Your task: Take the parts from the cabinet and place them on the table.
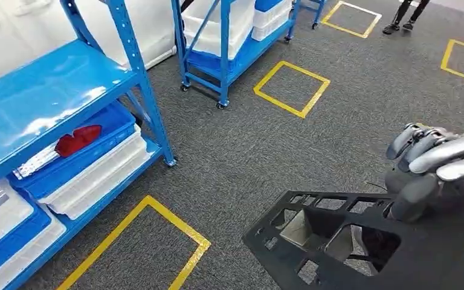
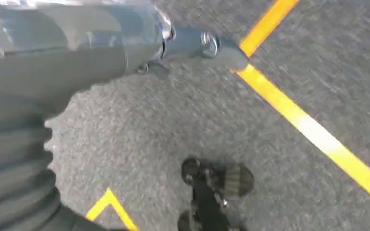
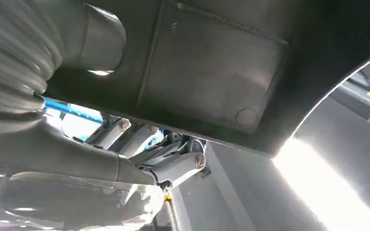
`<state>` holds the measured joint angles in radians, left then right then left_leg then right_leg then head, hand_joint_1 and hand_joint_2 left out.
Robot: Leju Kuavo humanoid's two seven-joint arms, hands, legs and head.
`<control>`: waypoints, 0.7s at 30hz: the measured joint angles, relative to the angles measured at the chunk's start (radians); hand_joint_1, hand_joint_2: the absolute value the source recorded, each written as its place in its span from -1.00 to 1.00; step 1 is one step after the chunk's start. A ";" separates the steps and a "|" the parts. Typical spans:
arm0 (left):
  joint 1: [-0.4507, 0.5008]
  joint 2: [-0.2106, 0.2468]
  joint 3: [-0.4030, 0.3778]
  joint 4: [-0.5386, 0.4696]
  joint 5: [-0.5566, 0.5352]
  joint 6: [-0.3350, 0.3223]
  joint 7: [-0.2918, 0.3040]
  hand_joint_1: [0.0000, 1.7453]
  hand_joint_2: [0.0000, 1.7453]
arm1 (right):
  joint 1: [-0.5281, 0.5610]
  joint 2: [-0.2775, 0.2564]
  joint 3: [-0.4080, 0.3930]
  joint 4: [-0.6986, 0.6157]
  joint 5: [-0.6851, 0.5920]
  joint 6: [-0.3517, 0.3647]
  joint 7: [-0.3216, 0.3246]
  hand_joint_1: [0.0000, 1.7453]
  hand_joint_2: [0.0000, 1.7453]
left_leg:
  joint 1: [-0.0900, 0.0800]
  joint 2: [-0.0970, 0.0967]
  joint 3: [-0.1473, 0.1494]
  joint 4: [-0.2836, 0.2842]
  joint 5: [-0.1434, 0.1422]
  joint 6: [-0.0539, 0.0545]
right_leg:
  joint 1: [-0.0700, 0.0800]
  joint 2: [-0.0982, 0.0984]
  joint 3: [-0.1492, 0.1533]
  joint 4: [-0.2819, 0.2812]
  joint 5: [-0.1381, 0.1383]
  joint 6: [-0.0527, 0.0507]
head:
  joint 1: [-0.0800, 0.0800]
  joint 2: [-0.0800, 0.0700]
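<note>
In the head view my right hand (image 1: 436, 164) grips the edge of a large black plastic part (image 1: 338, 244) with several cutouts, held flat above the carpet at the lower right. From the right wrist, the same black part (image 3: 212, 72) lies across the hand, with the fingers (image 3: 173, 163) on its upper side and the thumb (image 3: 101, 36) on its other face. The blue cabinet (image 1: 48, 90) stands at the left; a red part (image 1: 78, 139) lies in a blue bin (image 1: 99, 148) on its lower shelf. My left hand (image 2: 125, 53) hangs over the carpet, thumb straight out, holding nothing.
White bins (image 1: 96, 178) sit under the blue bin on the cabinet's lower shelf. A second blue rack (image 1: 229, 36) with white bins stands behind. Yellow tape squares (image 1: 291, 88) mark the grey carpet. A person's feet (image 1: 399, 25) stand at the far right.
</note>
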<state>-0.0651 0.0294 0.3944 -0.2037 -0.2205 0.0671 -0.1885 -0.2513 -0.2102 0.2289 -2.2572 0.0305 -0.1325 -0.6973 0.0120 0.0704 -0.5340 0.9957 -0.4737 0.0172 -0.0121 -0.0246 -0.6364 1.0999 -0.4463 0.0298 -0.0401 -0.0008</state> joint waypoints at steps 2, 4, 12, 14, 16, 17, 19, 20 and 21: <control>0.001 -0.005 0.000 0.000 0.003 -0.001 -0.004 -1.00 1.00 | -0.027 -0.001 0.002 0.003 -0.002 0.024 0.001 1.00 1.00 | -0.011 0.018 0.004 0.002 -0.007 -0.010 | 0.016 -0.063 0.044 -0.085 0.002 -0.020 | 0.000 0.000; 0.003 -0.010 0.000 0.000 0.006 -0.001 -0.003 -1.00 1.00 | -0.046 -0.001 0.005 0.009 -0.002 0.044 0.001 1.00 1.00 | -0.010 0.037 0.008 0.001 -0.009 -0.019 | 0.017 -0.033 0.038 -0.083 0.004 -0.030 | 0.000 0.000; 0.023 -0.029 0.001 0.001 0.000 0.018 0.058 -1.00 1.00 | -0.092 0.007 0.028 0.042 0.034 0.058 0.016 1.00 1.00 | -0.001 -0.059 -0.130 0.299 -0.148 -0.046 | 0.008 0.055 0.038 -0.098 0.018 -0.060 | 0.000 0.000; 0.025 -0.036 0.002 0.001 0.000 0.022 0.074 -1.00 1.00 | -0.092 0.008 0.037 0.046 0.050 0.053 0.022 1.00 1.00 | 0.000 -0.062 -0.097 0.213 -0.074 -0.045 | 0.007 0.081 0.039 -0.094 0.018 -0.058 | 0.000 0.000; 0.025 -0.040 0.002 0.001 0.001 0.026 0.076 -1.00 1.00 | -0.092 0.010 0.043 0.050 0.060 0.047 0.023 1.00 1.00 | 0.008 -0.131 -0.027 0.042 0.013 -0.040 | 0.005 0.104 0.036 -0.087 0.015 -0.051 | 0.000 0.000; 0.028 -0.043 0.003 0.001 0.003 0.029 0.077 -1.00 1.00 | -0.092 0.012 0.047 0.052 0.061 0.045 0.023 1.00 1.00 | 0.008 -0.154 -0.018 0.024 -0.003 -0.036 | 0.012 0.114 0.031 -0.080 0.015 -0.044 | 0.000 0.000; 0.027 -0.048 0.003 0.001 0.003 0.038 0.077 -1.00 1.00 | -0.087 0.016 0.053 0.057 0.062 0.044 0.021 1.00 1.00 | 0.005 -0.138 -0.016 0.019 -0.003 -0.029 | 0.004 0.136 0.019 -0.080 0.023 -0.032 | 0.000 0.000; 0.025 -0.050 0.003 0.001 0.003 0.039 0.077 -1.00 1.00 | -0.082 0.018 0.056 0.060 0.063 0.044 0.021 1.00 1.00 | 0.000 -0.129 -0.016 0.019 -0.003 -0.024 | 0.000 0.148 0.018 -0.084 0.027 -0.024 | 0.000 0.000; 0.024 -0.053 0.004 0.001 0.003 0.039 0.077 -1.00 1.00 | -0.079 0.019 0.060 0.061 0.063 0.044 0.021 1.00 1.00 | 0.007 -0.117 -0.013 0.009 0.003 -0.014 | 0.004 0.160 0.016 -0.085 0.029 -0.016 | 0.000 0.000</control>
<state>-0.0409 -0.0236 0.3983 -0.2026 -0.2178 0.1061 -0.1118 -0.3308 -0.1911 0.2884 -2.1962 0.0931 -0.0885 -0.6767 0.0190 -0.0464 -0.5468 1.0052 -0.4703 0.0027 -0.0079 0.1353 -0.6201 1.0153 -0.4172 0.0139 -0.0404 -0.0008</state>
